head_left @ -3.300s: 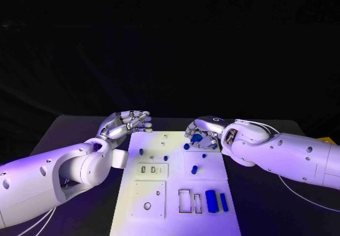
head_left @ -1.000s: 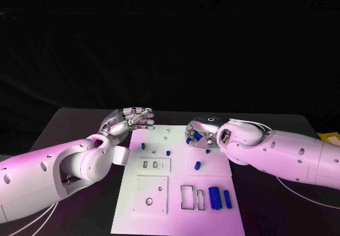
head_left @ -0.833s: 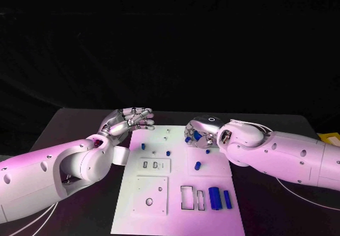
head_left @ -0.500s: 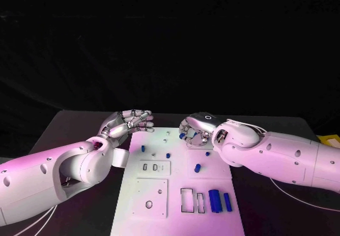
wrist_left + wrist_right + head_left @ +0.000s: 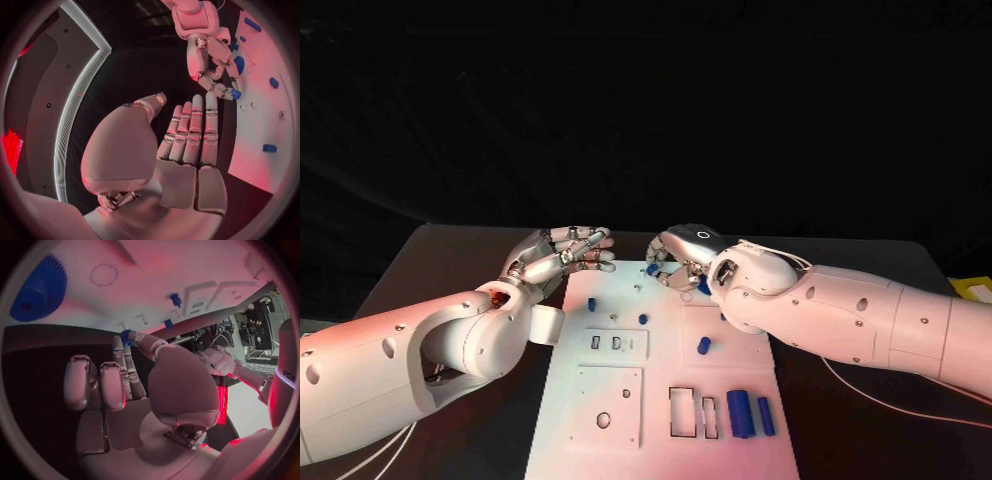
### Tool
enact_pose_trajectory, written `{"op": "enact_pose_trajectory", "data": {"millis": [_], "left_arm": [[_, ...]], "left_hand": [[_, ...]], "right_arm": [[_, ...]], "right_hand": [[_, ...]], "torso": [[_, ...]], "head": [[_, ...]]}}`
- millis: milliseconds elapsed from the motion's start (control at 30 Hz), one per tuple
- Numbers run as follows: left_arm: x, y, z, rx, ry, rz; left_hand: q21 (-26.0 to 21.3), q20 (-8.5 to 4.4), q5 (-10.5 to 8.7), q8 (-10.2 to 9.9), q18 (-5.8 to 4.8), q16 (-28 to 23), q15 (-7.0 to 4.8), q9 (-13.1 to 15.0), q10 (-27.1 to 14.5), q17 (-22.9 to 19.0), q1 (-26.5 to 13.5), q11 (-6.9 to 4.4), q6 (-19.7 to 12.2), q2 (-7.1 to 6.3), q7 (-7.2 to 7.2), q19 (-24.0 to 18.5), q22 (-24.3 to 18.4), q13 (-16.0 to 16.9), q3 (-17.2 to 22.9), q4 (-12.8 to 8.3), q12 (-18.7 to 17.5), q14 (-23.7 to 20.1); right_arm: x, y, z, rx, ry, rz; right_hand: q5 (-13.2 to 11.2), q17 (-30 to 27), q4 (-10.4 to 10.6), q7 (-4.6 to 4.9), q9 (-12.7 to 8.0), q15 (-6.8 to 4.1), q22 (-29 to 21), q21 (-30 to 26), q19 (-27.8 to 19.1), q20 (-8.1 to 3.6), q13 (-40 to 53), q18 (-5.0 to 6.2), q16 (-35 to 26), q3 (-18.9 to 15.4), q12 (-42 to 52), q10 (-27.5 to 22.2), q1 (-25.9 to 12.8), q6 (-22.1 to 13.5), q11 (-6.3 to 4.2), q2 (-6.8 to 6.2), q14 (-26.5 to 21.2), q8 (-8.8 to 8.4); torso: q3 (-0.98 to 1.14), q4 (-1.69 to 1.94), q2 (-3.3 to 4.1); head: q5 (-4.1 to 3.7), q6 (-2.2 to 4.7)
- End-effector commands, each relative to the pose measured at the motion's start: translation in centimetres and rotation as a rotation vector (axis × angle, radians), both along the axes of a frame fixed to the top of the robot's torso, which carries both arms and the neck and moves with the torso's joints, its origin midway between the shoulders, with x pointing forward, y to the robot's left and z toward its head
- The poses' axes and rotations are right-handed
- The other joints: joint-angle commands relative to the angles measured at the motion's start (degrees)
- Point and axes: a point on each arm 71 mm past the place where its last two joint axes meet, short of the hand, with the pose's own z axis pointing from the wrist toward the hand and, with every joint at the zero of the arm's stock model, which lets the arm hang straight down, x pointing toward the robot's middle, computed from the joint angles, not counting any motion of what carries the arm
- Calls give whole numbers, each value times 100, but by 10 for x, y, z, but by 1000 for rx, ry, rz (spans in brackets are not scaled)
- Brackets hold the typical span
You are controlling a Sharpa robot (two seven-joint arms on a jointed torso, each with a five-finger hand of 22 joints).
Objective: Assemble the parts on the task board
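Head view: the right hand (image 5: 679,262) is over the far end of the white board (image 5: 661,420), fingers pinched on a small blue part (image 5: 652,268). The left hand (image 5: 564,252) sits just off the board's far left corner, fingers together and holding nothing.

Left wrist view: same story, the left hand's fingers (image 5: 194,131) are straight and side by side, and the right hand's tips clamp the blue part (image 5: 235,93).

Right wrist view: a blue gear (image 5: 37,289) lies on the board.

Risk, I'd say: that tip pinch looks thin, so the part could twist or drop before it seats. No readable writing anywhere.
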Motion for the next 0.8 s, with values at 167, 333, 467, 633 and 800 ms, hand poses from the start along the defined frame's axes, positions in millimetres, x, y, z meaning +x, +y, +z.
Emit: {"op": "enact_pose_trajectory", "data": {"millis": [167, 333, 467, 633, 800], "left_arm": [[0, -3, 5, -14, -12, -20], [0, -3, 6, -14, -15, -20], [1, -3, 8, -14, -18, -20], [1, -3, 9, -14, -21, -20], [1, -2, 9, -13, -22, -19]], "left_hand": [[38, 10, -21, -18, 93, -19, 3, 6, -35, 8, -29, 1, -57, 25, 0, -33, 7, 4, -2, -46, -15, -34], [38, 10, -21, -18, 93, -19, 3, 6, -35, 8, -29, 1, -57, 25, 0, -33, 7, 4, -2, -46, -15, -34], [38, 10, -21, -18, 93, -19, 3, 6, -35, 8, -29, 1, -57, 25, 0, -33, 7, 4, -2, -46, -15, -34], [38, 10, -21, -18, 93, -19, 3, 6, -35, 8, -29, 1, -57, 25, 0, -33, 7, 4, -2, -46, -15, -34], [38, 10, -21, -18, 93, -19, 3, 6, -35, 8, -29, 1, -57, 25, 0, -33, 7, 4, -2, -46, -15, -34]], "right_arm": [[7, 4, -2, 23, -8, -22], [10, 4, -3, 20, -10, -37], [11, 5, -4, 13, -2, -39], [10, 6, -8, 0, 15, -37], [10, 6, -10, -12, 30, -34]], "right_hand": [[-15, 4, 15, 15, 19, -18, 15, 42, 23, 8, -9, -43, 25, 26, -25, -16, -66, -51, 18, 10, 245, 2], [-15, 4, 15, 15, 19, -18, 15, 42, 23, 8, -9, -43, 25, 26, -25, -16, -66, -51, 18, 10, 245, 2], [-15, 9, 17, 20, 23, -15, 21, 46, 24, 10, -11, -44, 30, 29, -29, -21, -70, -66, 21, 4, 245, -5], [-13, 15, 23, 25, 29, -12, 29, 50, 27, 13, -13, -45, 37, 29, -32, -26, -81, -78, 25, -5, 246, -10], [-10, 10, 26, 28, 35, -9, 33, 53, 28, 16, -14, -46, 37, 27, -34, -30, -90, -88, 28, -17, 245, -13]], "torso": [[-27, 53, 53], [-33, 57, 59], [-33, 55, 67], [-26, 56, 61], [-27, 58, 60]], "head": [[-9, 24], [-17, 29], [-1, 25], [24, -3], [35, -15]]}}
